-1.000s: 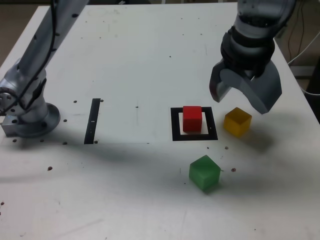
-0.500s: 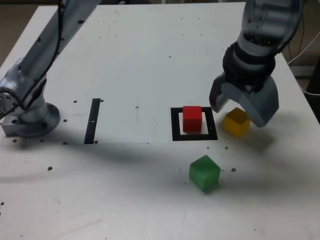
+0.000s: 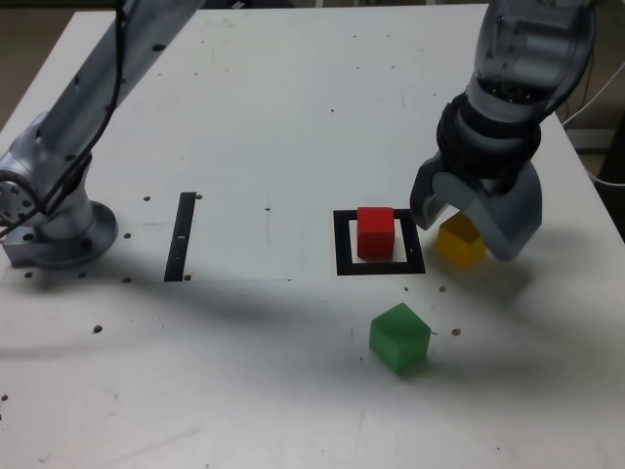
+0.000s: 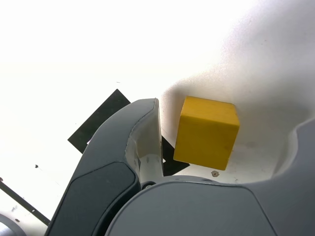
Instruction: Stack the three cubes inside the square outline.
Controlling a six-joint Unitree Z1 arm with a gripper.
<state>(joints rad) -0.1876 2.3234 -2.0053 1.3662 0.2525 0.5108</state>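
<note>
The red cube sits inside the square outline, whose black corner also shows in the wrist view. To the exterior view's right of it, the yellow cube rests on the table. My gripper is lowered around it, one finger on each side. The wrist view shows the yellow cube between the fingers with a gap on both sides, so the gripper is open and holds nothing. The green cube lies nearer the front, tilted askew.
A narrow black strip lies at the exterior view's left of the outline. The arm's base stands at the table's left edge, and the arm spans the back. The table's right edge runs close behind the gripper.
My gripper has come down from above the yellow cube until its fingers straddle it, and the jaws have narrowed somewhat. None of the cubes has moved.
</note>
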